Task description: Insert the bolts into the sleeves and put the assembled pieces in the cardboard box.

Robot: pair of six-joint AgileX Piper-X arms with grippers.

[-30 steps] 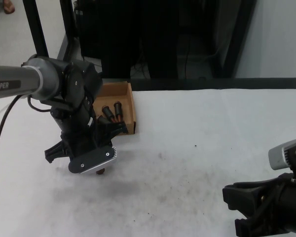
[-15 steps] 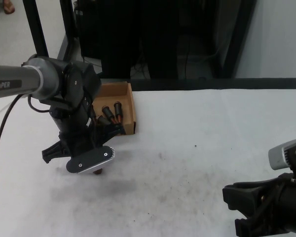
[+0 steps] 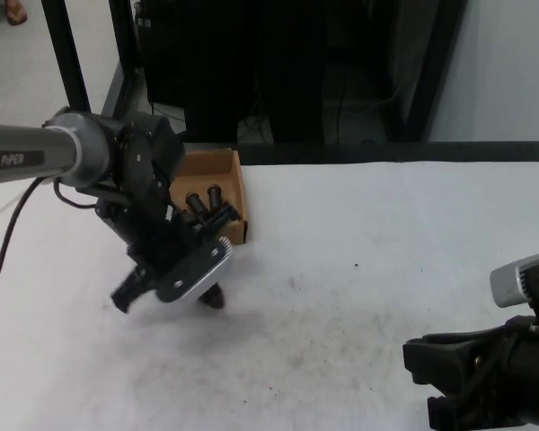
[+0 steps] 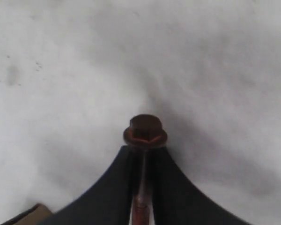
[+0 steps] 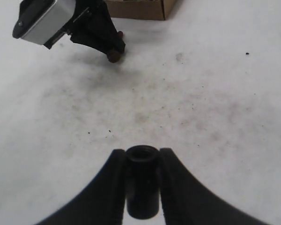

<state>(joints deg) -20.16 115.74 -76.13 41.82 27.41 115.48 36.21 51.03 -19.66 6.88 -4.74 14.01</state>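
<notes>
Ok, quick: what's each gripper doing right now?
Left gripper: shut on a bolt, its head past the fingers.
Right gripper: shut on a black sleeve.

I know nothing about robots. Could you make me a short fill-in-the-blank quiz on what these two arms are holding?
The left gripper is shut on a rusty ____.
The right gripper is shut on a black ____.
Assembled pieces lie inside the ____ box.
Missing words: bolt; sleeve; cardboard.
</notes>
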